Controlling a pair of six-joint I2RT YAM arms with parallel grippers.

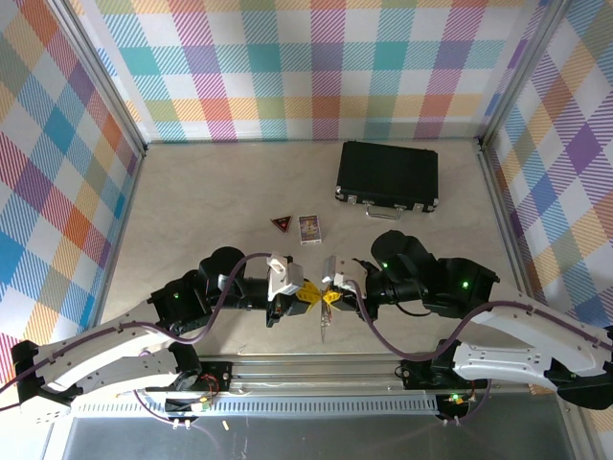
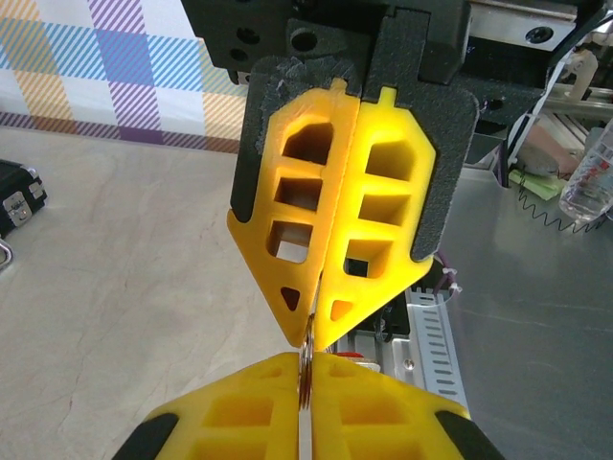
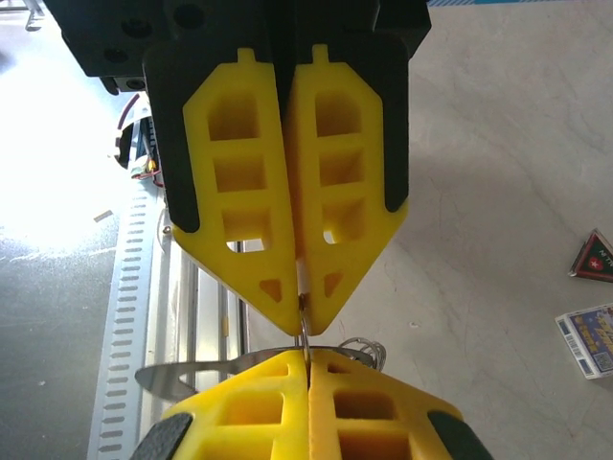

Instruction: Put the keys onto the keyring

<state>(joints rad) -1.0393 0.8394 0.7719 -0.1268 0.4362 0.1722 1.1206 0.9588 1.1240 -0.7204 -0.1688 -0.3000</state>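
Yellow-fingered left hand [image 2: 305,369] & right hand [image 3: 308,356] both pinched shut — keyring [image 3: 192,376] nipped betw. tips.

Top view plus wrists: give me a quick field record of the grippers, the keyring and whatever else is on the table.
left gripper: shut, tip to tip with the right one
right gripper: shut on keyring, silver loop sticking out sideways
between tips: thin metal bit, pinched from both sides; key or ring, cannot tell
table: black case far side, right of centre; triangular badge and small card mid table, apart
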